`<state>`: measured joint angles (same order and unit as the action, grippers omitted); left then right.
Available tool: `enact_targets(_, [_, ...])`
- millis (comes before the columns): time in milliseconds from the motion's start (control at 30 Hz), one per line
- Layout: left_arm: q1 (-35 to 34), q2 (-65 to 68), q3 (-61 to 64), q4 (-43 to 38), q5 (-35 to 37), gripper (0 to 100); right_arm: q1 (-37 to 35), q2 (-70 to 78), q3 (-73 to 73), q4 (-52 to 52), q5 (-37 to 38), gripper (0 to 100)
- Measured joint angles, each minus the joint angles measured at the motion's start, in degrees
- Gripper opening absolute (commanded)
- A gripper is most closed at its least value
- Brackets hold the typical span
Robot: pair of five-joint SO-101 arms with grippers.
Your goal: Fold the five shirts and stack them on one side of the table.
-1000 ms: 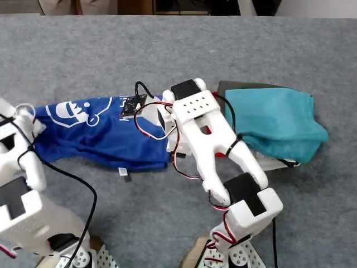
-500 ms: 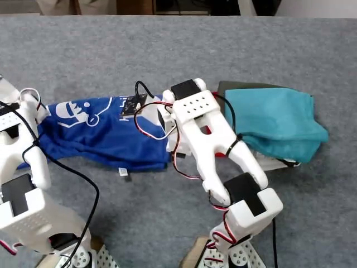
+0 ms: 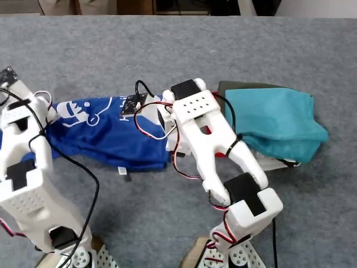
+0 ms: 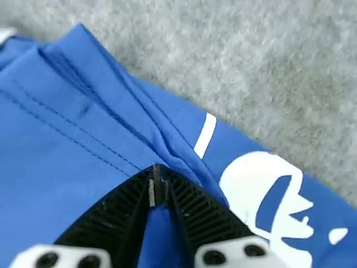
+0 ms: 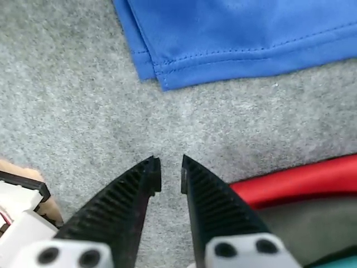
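The crumpled royal-blue shirt with a white printed figure (image 3: 111, 137) lies stretched across the left-centre of the grey felt-like surface (image 3: 167, 50), a small white label (image 3: 123, 171) showing at its near hem. At the shirt's left end the left tool (image 4: 156, 176) is clamped onto a raised fold of the blue cloth, its ribbed black jaws pressed together with fabric between them. At the shirt's right end the right tool (image 5: 170, 167) hangs over bare grey surface just beside the stitched hem, holding nothing, its jaws parted by only a narrow gap.

Right of that tool sits a stack of folded shirts: a teal one (image 3: 276, 123) on top, a dark olive one (image 3: 234, 86) showing behind it, a red one (image 5: 290, 178) and a white one (image 3: 273, 163) peeking out beneath. The stack lies apart from the blue shirt.

Beyond the surface's far edge, a brown wooden panel (image 3: 134, 6) and a pale wall (image 3: 318, 6) show.
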<state>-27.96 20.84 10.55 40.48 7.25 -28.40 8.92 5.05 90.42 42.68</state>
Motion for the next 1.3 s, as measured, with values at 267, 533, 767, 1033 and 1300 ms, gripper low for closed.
enact_targets(267, [-5.71,0.97,-17.93,21.80,-0.35,2,-0.53,-3.52,-8.18,0.09,-6.42,7.6])
enact_targets(533, [-15.74,0.88,-25.76,32.18,-0.44,2,-5.19,5.19,-17.41,-4.57,-12.57,0.7])
enact_targets(767, [-16.88,8.26,-18.55,22.86,-0.70,2,-4.40,24.44,-30.77,-11.08,-16.97,0.3])
enact_targets(1033, [-18.99,11.08,-22.07,22.33,-10.37,2,-1.41,46.07,-51.25,-4.92,-17.05,0.3])
enact_targets(1300, [-19.43,12.31,-23.91,22.33,-23.47,2,0.00,58.55,-72.44,5.54,-11.08,0.3])
